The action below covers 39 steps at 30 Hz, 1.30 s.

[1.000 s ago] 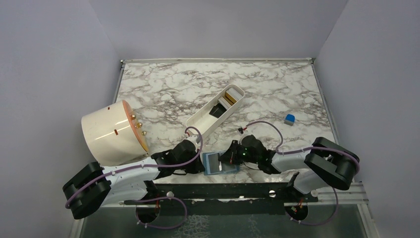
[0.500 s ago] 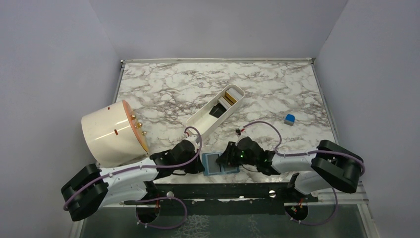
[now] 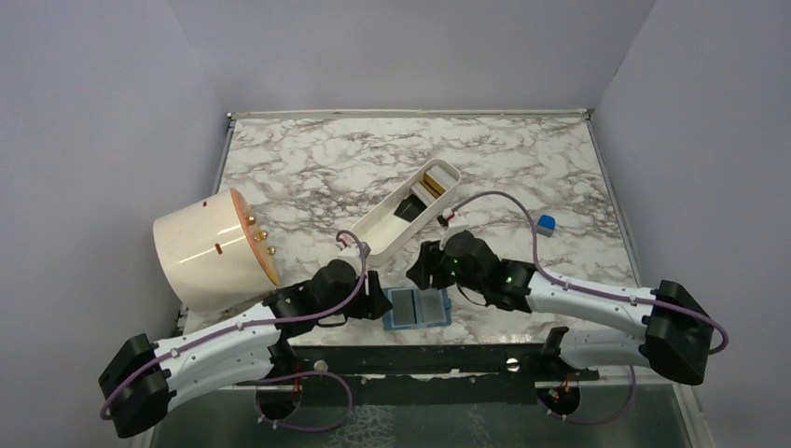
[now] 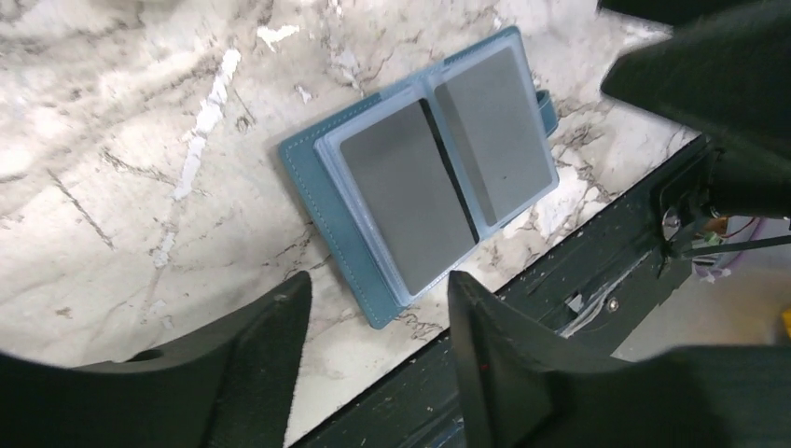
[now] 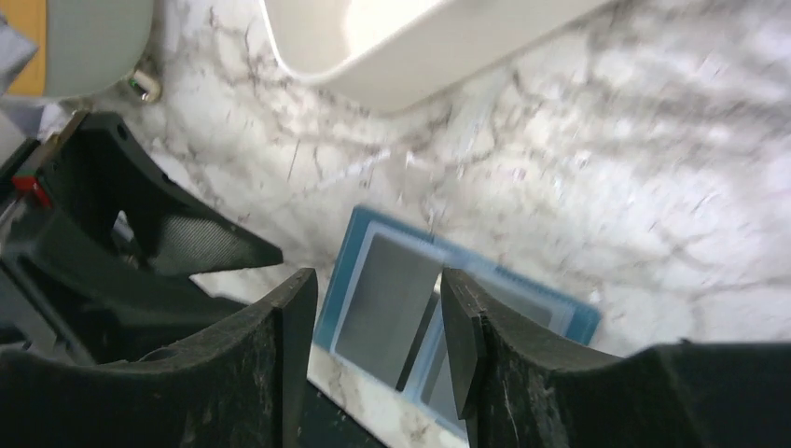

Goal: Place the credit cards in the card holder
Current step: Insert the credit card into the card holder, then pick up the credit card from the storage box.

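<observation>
At the near edge of the tabletop (image 3: 308, 168), between the two arms, the card holder (image 3: 417, 307) lies open and flat, its spread running left to right along the edge. Of the two clear pockets facing up (image 4: 403, 205), the left shows dark grey and the right a paler grey. The left gripper (image 4: 379, 276) hovers just left of it, fingers spread and holding nothing. The right gripper (image 5: 378, 280) hangs just beyond its far side, looking down on it, fingers likewise apart and empty. The loose credit cards (image 3: 433, 183) sit in the long white tray (image 3: 376, 231), a gold stack at its far-right end and a black one just nearer the middle. The tray lies beyond the holder, its long axis running diagonally from near-left to far-right. The next card most likely has to come from there. The right fingers are the nearer pair, close beside the tray's near wall, and the cards lie up and a little to the right of them. A reach along the tray's diagonal would probably suit better than one across its walls. Whether the holder has free pockets under the visible pair cannot be told.
</observation>
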Each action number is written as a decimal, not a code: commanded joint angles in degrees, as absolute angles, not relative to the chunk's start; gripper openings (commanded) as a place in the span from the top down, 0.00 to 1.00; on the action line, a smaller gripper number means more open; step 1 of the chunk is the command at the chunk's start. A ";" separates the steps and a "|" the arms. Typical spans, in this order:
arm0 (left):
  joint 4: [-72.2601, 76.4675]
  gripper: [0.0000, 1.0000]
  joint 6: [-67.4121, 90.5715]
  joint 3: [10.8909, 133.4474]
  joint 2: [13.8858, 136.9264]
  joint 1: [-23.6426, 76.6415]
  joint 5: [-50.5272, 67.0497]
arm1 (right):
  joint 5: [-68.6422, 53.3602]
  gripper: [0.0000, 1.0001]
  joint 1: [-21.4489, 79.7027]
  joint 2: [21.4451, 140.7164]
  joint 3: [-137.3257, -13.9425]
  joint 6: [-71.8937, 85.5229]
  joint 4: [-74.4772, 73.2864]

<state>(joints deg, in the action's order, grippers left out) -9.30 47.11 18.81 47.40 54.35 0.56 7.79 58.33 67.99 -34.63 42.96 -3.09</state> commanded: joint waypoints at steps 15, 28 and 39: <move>-24.60 0.01 42.11 31.65 34.99 54.37 -2.48 | 32.52 0.45 49.77 99.43 -76.66 2.60 -18.98; -32.33 0.01 36.17 38.62 29.86 54.32 -11.59 | 34.95 0.43 46.77 117.15 -89.82 -6.58 -21.16; -32.40 0.01 36.56 37.79 26.50 54.38 -13.32 | 41.36 0.49 45.04 125.86 -95.60 -13.97 -19.66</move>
